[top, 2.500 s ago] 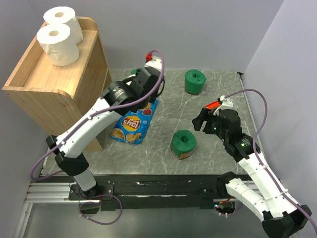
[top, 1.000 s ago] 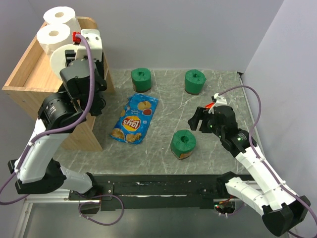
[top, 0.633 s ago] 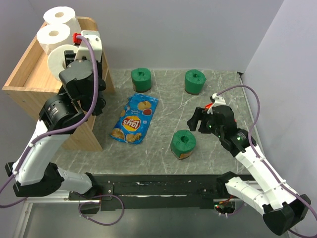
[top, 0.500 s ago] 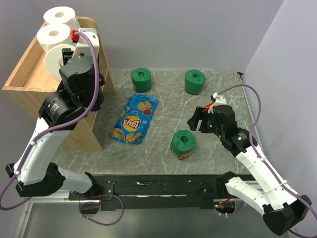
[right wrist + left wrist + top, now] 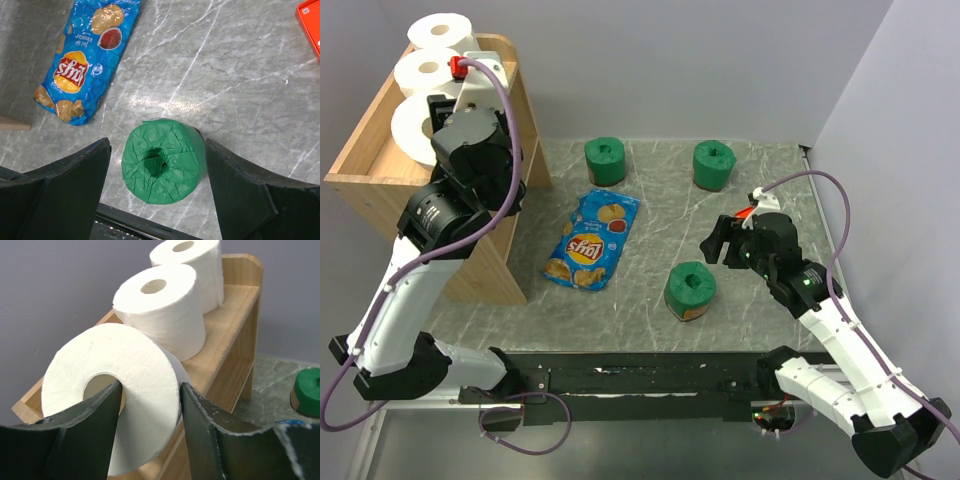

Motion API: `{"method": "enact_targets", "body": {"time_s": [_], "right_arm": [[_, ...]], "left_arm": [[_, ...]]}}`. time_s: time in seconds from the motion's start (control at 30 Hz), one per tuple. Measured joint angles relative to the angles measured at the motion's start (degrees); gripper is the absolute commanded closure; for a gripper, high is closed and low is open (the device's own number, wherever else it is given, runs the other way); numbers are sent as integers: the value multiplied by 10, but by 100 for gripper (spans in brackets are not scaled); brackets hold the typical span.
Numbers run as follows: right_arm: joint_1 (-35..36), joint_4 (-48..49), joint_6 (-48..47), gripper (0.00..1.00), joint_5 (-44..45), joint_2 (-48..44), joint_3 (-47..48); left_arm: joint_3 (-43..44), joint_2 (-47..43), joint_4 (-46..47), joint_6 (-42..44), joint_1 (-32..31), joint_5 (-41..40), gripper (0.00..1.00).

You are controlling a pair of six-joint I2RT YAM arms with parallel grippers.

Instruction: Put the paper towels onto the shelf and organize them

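Note:
My left gripper [image 5: 442, 122] is shut on a white paper towel roll [image 5: 418, 130], one finger in its hollow core and one outside. It holds the roll tilted over the shelf's [image 5: 380, 172] tray top. In the left wrist view the gripper [image 5: 150, 387] grips this roll [image 5: 80, 370] in front of two upright white rolls [image 5: 162, 310] [image 5: 192, 265]. My right gripper [image 5: 722, 240] is open and empty. In the right wrist view it [image 5: 157, 144] hovers above a dark green roll [image 5: 162, 162] standing on the table. Two more green rolls [image 5: 605, 160] [image 5: 713, 163] stand at the back.
A blue chip bag [image 5: 592, 238] lies left of centre on the grey marble table and also shows in the right wrist view [image 5: 85, 60]. A small flat red-orange object [image 5: 748, 212] lies behind my right gripper. Walls close in at the back and right.
My left arm lifted the white roll higher, then moved it left over the tray. My right gripper has barely moved.

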Motion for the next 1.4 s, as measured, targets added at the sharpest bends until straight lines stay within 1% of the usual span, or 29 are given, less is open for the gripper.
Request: {"method": "enact_targets", "body": {"time_s": [0.1, 0.23, 0.33, 0.47, 0.67, 0.83, 1.07, 1.17, 1.4], "right_arm": [[0, -1, 0, 17, 0, 0, 0], [0, -6, 0, 17, 1, -3, 0], [0, -9, 0, 17, 2, -7, 0], [1, -10, 0, 17, 2, -12, 0], [1, -12, 0, 17, 2, -14, 0], [1, -12, 0, 17, 2, -14, 0], [1, -12, 0, 20, 2, -12, 0], [1, -13, -2, 21, 2, -11, 0], [1, -14, -5, 22, 1, -11, 0]], "left_arm": [[0, -1, 19, 14, 11, -2, 37], [0, -2, 45, 34, 19, -6, 36], [-1, -2, 67, 52, 26, -9, 36], [-6, -2, 90, 70, 34, -10, 39], [0, 12, 80, 71, 31, 3, 40], [18, 38, 51, 48, 22, 34, 41], [16, 56, 7, -3, 22, 85, 41], [9, 58, -20, -35, 43, 110, 43], [0, 67, -58, -101, 129, 147, 43]]}}
